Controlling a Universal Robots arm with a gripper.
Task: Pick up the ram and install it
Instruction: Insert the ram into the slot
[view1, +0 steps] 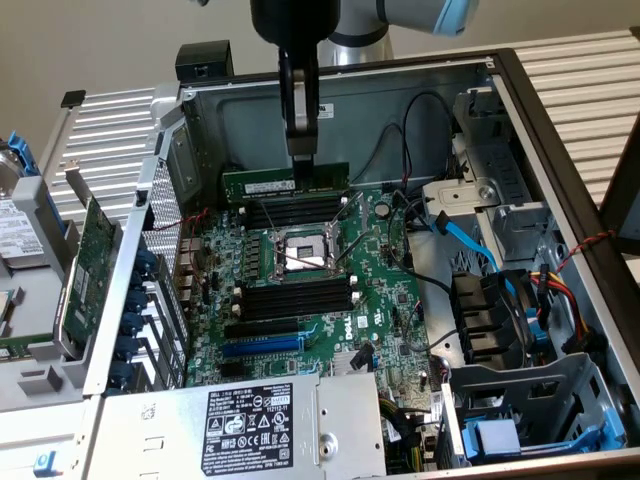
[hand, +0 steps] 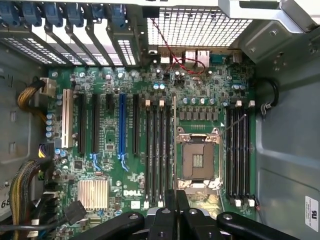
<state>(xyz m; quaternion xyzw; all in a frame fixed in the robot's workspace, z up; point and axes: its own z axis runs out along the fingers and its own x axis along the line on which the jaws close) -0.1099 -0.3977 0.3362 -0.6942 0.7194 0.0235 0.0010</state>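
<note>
My gripper (view1: 300, 158) hangs down into the open computer case and is shut on the ram (view1: 285, 181), a long thin green stick with a white label, held level by its top edge. The ram hovers just above the far bank of black memory slots (view1: 295, 212), beyond the CPU socket (view1: 300, 250). A second bank of slots (view1: 295, 297) lies on the socket's near side. In the wrist view the ram (hand: 173, 150) appears edge-on as a thin line running out from between my fingertips (hand: 170, 205), over the motherboard (hand: 107, 145).
The case's rear wall (view1: 250, 120) stands close behind the ram. A blue cable (view1: 465, 235), black wires and a fan (view1: 490, 310) sit toward the exterior view's right. The power supply (view1: 260, 425) is in front. A green expansion card (view1: 85, 260) stands outside the case.
</note>
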